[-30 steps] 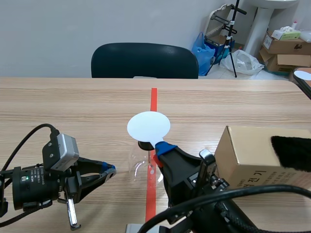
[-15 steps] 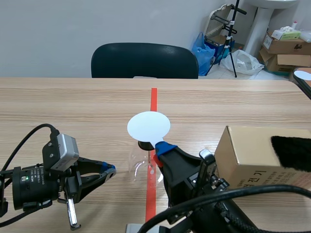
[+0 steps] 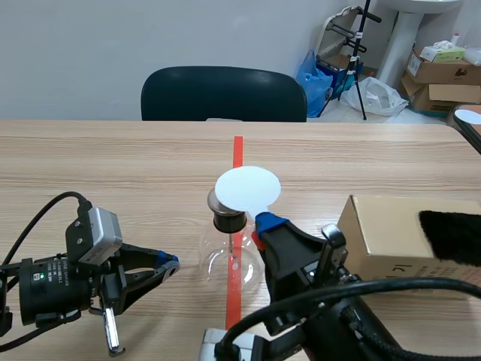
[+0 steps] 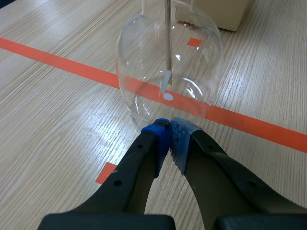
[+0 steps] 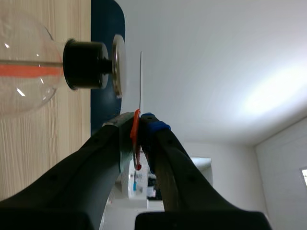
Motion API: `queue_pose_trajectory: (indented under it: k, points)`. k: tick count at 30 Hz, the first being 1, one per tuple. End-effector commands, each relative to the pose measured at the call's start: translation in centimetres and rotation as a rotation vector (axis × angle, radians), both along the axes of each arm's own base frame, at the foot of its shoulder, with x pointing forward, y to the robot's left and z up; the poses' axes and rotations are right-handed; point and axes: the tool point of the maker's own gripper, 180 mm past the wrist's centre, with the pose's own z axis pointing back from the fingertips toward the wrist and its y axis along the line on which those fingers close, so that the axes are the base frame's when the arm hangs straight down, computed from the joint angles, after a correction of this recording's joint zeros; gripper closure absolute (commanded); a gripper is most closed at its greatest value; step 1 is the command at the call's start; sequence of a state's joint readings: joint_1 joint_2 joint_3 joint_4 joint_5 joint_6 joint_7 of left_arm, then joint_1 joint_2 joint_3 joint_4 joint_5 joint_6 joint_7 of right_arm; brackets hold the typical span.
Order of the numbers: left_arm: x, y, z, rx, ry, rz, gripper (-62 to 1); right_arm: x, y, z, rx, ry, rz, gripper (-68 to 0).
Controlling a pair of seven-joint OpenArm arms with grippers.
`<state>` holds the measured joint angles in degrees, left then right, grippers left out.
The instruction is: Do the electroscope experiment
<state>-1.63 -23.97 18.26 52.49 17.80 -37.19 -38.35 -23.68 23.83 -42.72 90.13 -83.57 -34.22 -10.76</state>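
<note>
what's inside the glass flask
A thin metal rod hangs down inside the glass flask, ending in a small pale strip with a white dot just below. Where the rod passes through the black stopper is hidden.

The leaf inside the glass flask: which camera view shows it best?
The left wrist view: the pale leaf hangs from its rod clearly inside the glass flask. The scene view shows only a faint speck there. The right wrist view shows the flask's bulb and black stopper, no leaf.
</note>
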Motion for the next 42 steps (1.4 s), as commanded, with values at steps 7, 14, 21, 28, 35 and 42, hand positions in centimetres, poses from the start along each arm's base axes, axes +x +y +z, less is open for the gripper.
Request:
queue_pose_trajectory:
  k: [7,14,21,28,35,42]
  points:
    - [0.5,-0.4,1.1,-0.032,-0.028,-0.001,-3.2,1.9,-2.9,1.1,0.017,-0.039,-0.165,-1.0]
    - [0.5,-0.4,1.1,-0.032,-0.028,-0.001,-3.2,2.8,-6.0,1.2,0.030,-0.043,-0.347,-1.0]
    - [0.5,-0.4,1.1,-0.032,-0.028,-0.001,-3.2,3.1,-8.5,1.3,0.040,-0.046,-0.485,-1.0]
    - [0.5,-0.4,1.1,-0.032,-0.028,-0.001,-3.2,3.1,-9.8,1.3,0.045,-0.047,-0.561,-1.0]
    - [0.5,-0.4,1.1,-0.032,-0.028,-0.001,-3.2,3.1,-10.1,1.3,0.046,-0.047,-0.575,-1.0]
    - [0.5,-0.4,1.1,-0.032,-0.028,-0.001,-3.2,3.1,-9.9,1.3,0.045,-0.047,-0.565,-1.0]
